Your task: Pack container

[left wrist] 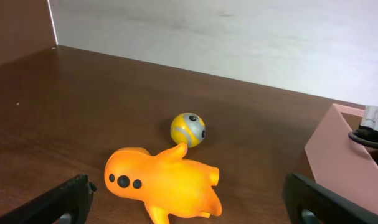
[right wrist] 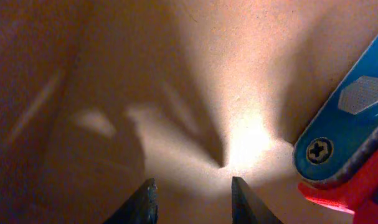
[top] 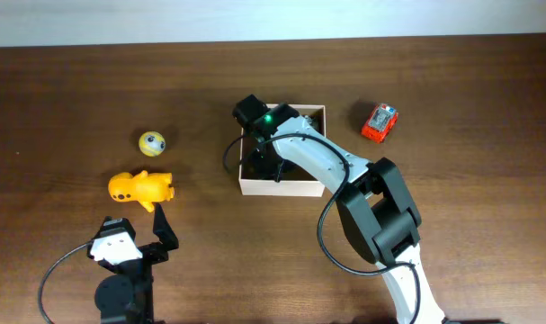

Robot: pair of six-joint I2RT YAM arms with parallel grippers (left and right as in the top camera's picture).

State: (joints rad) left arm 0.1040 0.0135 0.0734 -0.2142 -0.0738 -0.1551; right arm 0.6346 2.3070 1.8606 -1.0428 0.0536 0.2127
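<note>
Evidently the packing is only begun: the container (top: 281,187) sits mid-worktop (top: 57,108) with the right gripper (right wrist: 193,186) down inside it, jaws narrowly apart and empty, beside a blue-and-red toy (right wrist: 347,149) on its cardboard floor. Outside lie an orange toy (top: 142,187), a yellow ball (top: 152,141) and a red toy (top: 379,121). The left gripper (left wrist: 189,194) hangs wide open by the orange one.
</note>
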